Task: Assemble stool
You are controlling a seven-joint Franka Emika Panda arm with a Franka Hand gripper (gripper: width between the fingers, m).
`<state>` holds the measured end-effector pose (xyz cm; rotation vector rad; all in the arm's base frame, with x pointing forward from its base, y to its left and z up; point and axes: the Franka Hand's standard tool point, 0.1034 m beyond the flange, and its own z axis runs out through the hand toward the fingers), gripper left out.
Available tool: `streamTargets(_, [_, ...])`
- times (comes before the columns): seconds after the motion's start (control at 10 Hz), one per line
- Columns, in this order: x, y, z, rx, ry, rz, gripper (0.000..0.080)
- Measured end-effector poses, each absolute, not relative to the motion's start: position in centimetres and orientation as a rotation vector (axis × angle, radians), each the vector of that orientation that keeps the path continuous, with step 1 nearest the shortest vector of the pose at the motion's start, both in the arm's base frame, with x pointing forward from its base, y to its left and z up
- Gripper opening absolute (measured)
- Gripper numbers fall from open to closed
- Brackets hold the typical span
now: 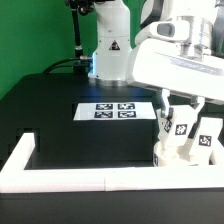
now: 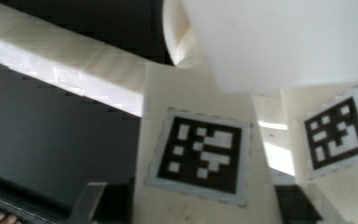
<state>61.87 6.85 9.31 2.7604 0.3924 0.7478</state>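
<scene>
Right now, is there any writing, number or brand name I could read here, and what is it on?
No readable words or numbers.
Marker board: four black-and-white square codes, no letters.
Leg blocks: the same kind of codes, no text.
Robot base: a dark mark, too blurred to read.

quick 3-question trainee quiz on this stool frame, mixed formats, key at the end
1. True or false: the marker board lies flat on the black table.
2. In the exterior view, the tagged leg blocks stand at: A) the left, B) the right, C) behind the marker board.
3. What lies between the leg blocks and the camera in the exterior view?

Key:
1. True.
2. B.
3. The white border wall.
</scene>
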Motion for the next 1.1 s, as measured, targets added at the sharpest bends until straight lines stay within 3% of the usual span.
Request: streamTargets(1.1, [61.4,6.9,7.8,2.758,0.396,0.736,0.0325])
